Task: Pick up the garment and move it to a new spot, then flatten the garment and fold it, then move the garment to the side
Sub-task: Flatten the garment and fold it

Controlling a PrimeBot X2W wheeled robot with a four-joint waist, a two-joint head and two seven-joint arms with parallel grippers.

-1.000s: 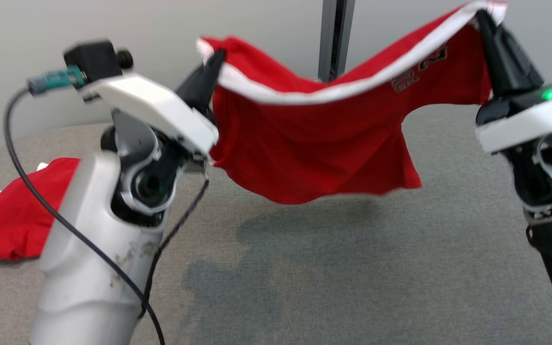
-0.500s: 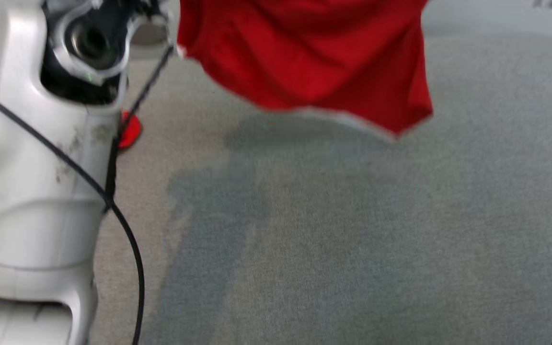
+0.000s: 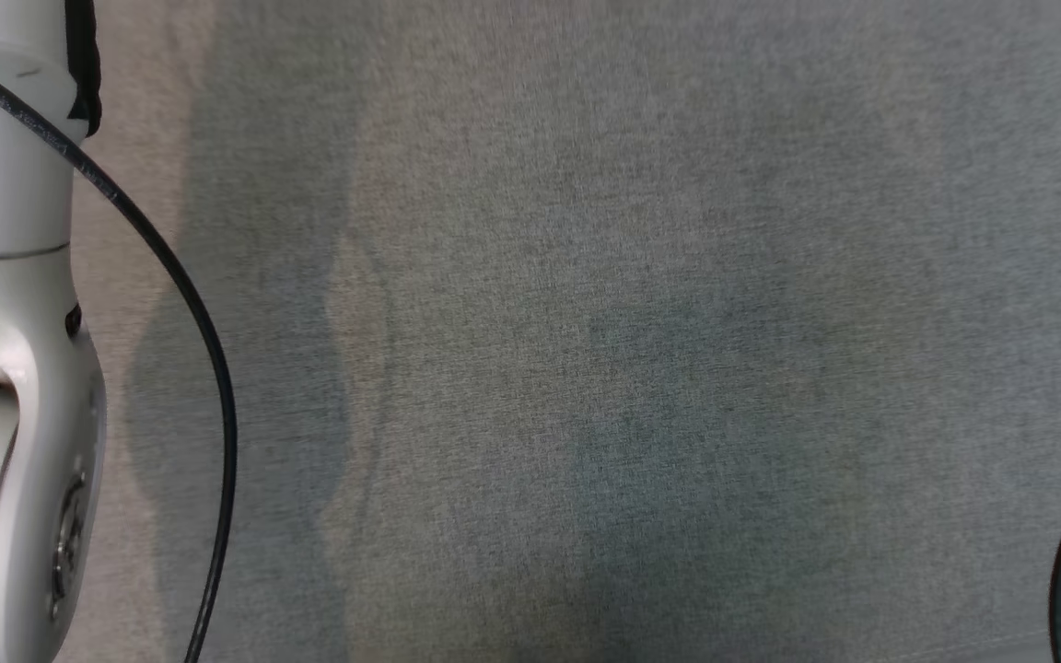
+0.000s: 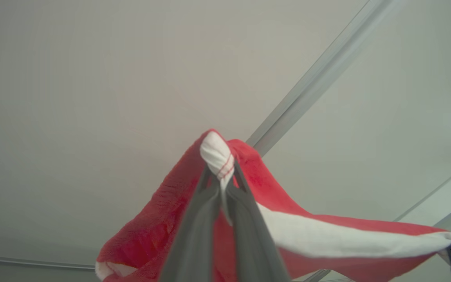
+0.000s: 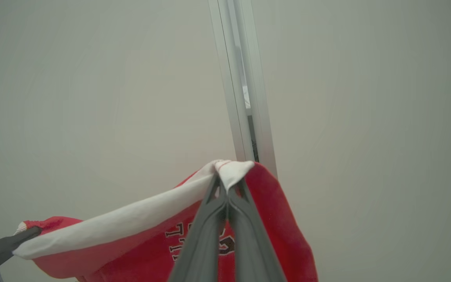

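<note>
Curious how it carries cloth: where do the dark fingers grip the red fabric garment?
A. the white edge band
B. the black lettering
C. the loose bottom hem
A: the left arm's dark fingers and the right arm's fingers are each shut on the white edge band of the red fabric garment.

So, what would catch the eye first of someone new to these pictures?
The red garment with its white band, held up in the air before a pale wall, each end pinched in shut jaws: left jaws in the left wrist view, right jaws in the right. Black lettering shows beside the right jaws. The head view looks down on a grey surface.
</note>
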